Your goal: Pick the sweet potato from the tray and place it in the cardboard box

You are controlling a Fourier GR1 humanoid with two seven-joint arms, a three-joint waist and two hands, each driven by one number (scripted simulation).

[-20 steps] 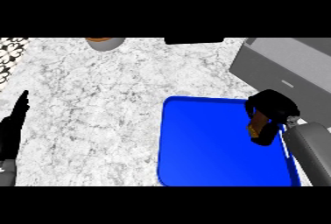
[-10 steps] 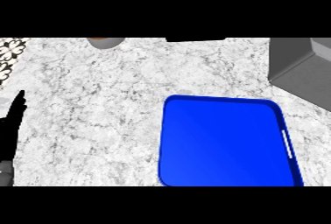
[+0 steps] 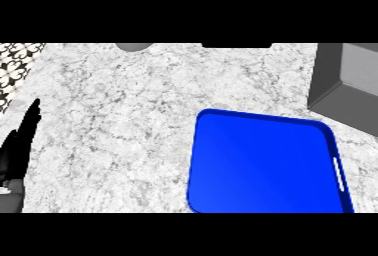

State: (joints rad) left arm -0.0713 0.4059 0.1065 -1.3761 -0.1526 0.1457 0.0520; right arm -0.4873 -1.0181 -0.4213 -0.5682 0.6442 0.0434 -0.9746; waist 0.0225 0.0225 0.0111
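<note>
The blue tray [image 3: 221,130] lies on the marble counter at the lower right, and nothing lies on it. No sweet potato shows anywhere in the head view. My left hand [image 3: 21,145] rests at the left edge with its fingers straight and pointing up, holding nothing. My right hand is out of view. The cardboard box, grey and partly in view, stands at the upper right.
The white marble counter [image 3: 118,115] stretches between my left hand and the tray. A patterned surface [image 3: 16,65] shows beyond the counter's left edge. A grey round shape [image 3: 133,46] sits at the counter's far edge.
One second ago my right hand held the sweet potato over the tray's right side. Both have since left the view, and the view has shifted slightly.
</note>
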